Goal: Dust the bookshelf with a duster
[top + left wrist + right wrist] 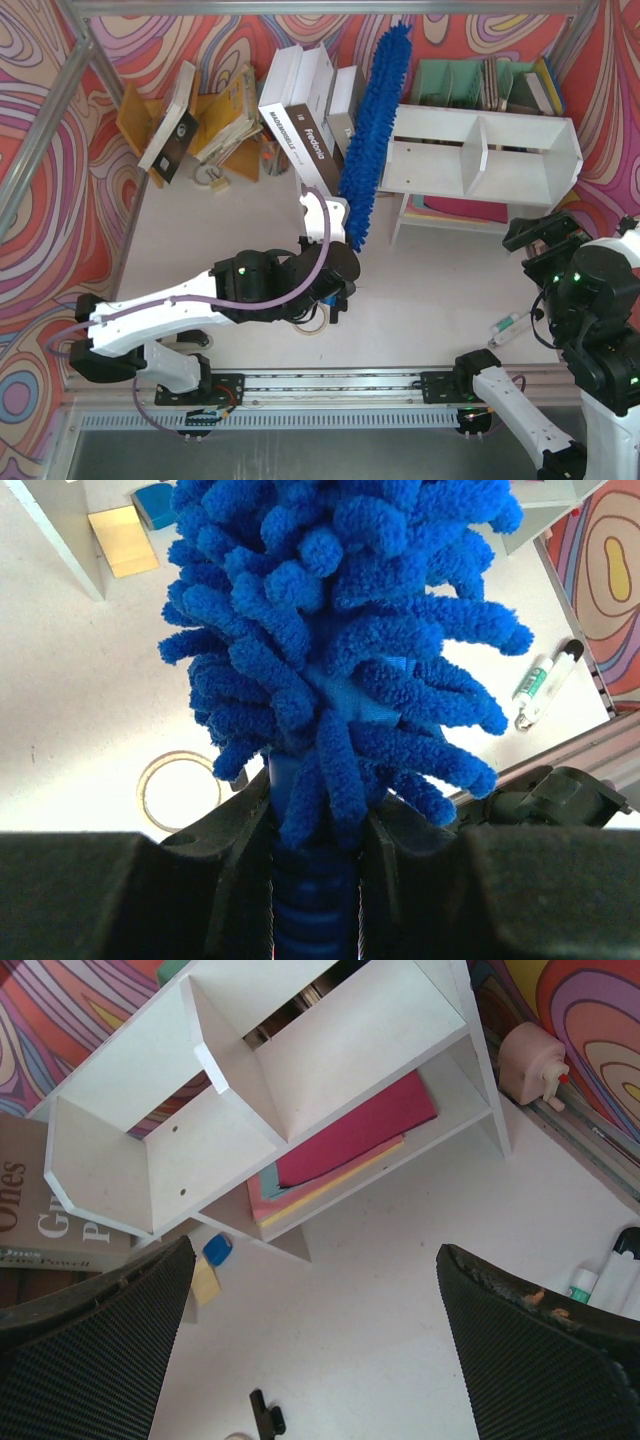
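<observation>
**One side busy, the other idle**

Over on the left, the left gripper [315, 855] was clamped tight on the slim ribbed handle of the long bright blue fluffy chenille duster [375, 130]. The duster stuck up and away toward the back wall. Its fluffy head ran along the left end of the large white wooden two-compartment bookshelf [432, 125], but you couldn't tell if it actually touched. The shelf stood back right, with red and pink paper sheets [350, 1125] stacked underneath. On the right, the right gripper [315, 1345] hung spread wide, holding nothing, facing the shelf's front.
</observation>
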Tool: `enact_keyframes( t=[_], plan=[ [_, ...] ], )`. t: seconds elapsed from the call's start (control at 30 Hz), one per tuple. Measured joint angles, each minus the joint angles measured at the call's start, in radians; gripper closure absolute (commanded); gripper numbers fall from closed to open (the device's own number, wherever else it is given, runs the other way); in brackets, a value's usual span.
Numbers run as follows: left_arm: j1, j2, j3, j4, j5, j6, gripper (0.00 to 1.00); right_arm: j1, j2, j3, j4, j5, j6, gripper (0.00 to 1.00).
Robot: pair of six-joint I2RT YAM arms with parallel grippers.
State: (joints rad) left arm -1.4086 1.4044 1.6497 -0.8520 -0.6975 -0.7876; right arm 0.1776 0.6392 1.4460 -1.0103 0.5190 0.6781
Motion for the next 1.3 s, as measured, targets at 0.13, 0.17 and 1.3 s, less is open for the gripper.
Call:
enact_keyframes(
  t=[0.13,0.17,1.3],
  plan=[
    [0.0,-0.009,-0.029,0.01,-0.006,-0.005,1.0,0.0,0.0,-0.001,0.0,0.0,0.0,0.06],
    [0.0,-0.011,-0.042,0.01,-0.006,-0.01,1.0,0.0,0.0,-0.003,0.0,0.0,0.0,0.06],
    [0.0,-0.019,-0.094,0.021,0.031,-0.027,1.0,0.0,-0.004,-0.026,0.002,-0.016,0.003,0.06]
  ],
)
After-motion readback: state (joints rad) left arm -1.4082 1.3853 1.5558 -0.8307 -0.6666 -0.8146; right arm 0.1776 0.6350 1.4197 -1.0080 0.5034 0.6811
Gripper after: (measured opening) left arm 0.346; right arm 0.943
